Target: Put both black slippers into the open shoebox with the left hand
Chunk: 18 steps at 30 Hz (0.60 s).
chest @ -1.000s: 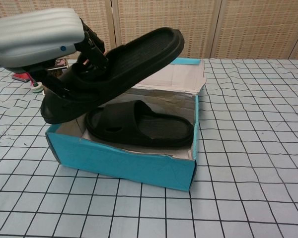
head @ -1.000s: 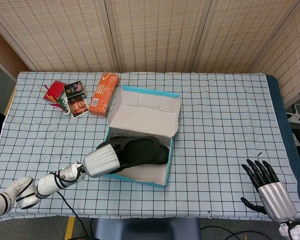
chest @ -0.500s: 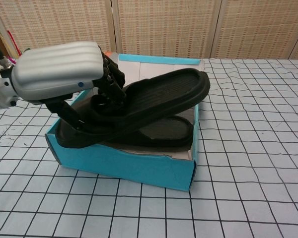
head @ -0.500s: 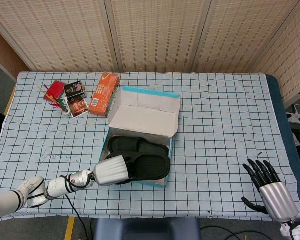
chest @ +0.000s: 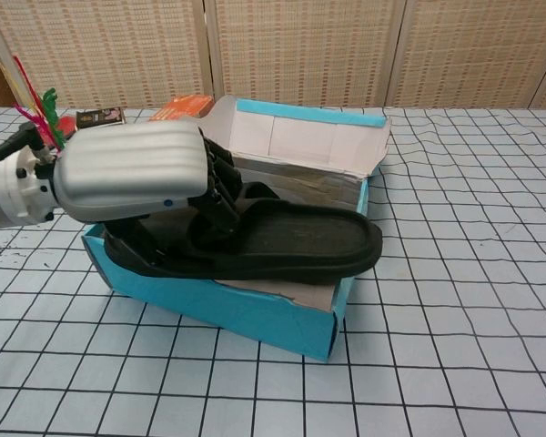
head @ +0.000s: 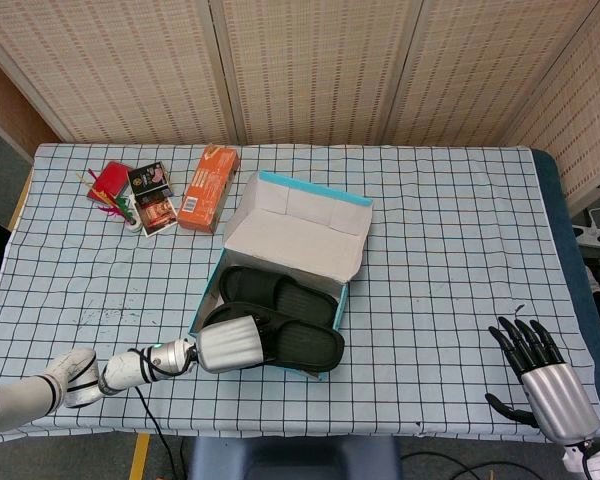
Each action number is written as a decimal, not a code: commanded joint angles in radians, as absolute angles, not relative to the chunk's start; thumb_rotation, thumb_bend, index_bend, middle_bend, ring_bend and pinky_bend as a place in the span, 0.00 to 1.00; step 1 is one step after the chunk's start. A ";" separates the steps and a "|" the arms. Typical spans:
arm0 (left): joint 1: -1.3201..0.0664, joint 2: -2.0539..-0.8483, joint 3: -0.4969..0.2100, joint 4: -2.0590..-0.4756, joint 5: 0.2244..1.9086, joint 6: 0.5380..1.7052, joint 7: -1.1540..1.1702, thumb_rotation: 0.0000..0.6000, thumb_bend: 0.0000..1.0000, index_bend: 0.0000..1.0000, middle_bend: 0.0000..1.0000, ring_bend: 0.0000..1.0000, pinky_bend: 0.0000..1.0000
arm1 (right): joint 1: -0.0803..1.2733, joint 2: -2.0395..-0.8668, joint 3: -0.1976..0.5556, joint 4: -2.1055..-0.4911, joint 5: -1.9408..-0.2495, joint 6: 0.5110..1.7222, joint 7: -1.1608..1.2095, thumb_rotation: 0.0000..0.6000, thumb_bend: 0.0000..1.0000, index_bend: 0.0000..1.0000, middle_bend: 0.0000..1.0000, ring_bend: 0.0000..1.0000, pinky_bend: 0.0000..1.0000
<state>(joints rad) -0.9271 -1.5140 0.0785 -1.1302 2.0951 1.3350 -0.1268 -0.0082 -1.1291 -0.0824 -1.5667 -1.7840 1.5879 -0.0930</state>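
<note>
The open blue shoebox [head: 340, 307] [chest: 255, 314] stands mid-table with its lid up at the back. One black slipper [head: 280, 296] lies flat inside, toward the lid. The second black slipper [head: 305, 345] [chest: 296, 246] lies across the box's front edge, its heel reaching the right wall. My left hand [head: 230, 346] [chest: 132, 173] grips its toe end at the box's front left corner. My right hand [head: 538, 372] rests open at the table's front right, far from the box.
An orange carton [head: 208, 187], small printed boxes [head: 151, 196] and a red packet [head: 109, 184] lie at the back left. The table's front edge runs close below my left arm [head: 80, 374].
My left hand has lowered the held slipper from above the box onto its front edge. The box has turned and slid a little.
</note>
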 commanded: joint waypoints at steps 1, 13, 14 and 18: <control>-0.928 -1.522 0.079 -1.116 2.088 1.345 -0.123 1.00 0.68 0.80 0.68 0.42 0.46 | -0.008 -1.129 -0.082 -1.566 -1.784 1.588 -0.093 0.79 0.12 0.00 0.00 0.00 0.00; -0.909 -1.490 0.077 -1.154 2.015 1.286 -0.002 1.00 0.67 0.66 0.52 0.33 0.27 | -0.006 -1.127 -0.082 -1.566 -1.782 1.585 -0.088 0.79 0.12 0.00 0.00 0.00 0.00; -0.908 -1.485 0.078 -1.161 2.011 1.282 -0.001 1.00 0.67 0.65 0.52 0.33 0.28 | -0.006 -1.127 -0.082 -1.566 -1.782 1.584 -0.089 0.79 0.12 0.00 0.00 0.00 0.00; -0.907 -1.463 0.077 -1.195 1.994 1.263 0.015 1.00 0.65 0.62 0.50 0.33 0.29 | -0.005 -1.127 -0.083 -1.566 -1.783 1.582 -0.090 0.79 0.12 0.00 0.00 0.00 0.00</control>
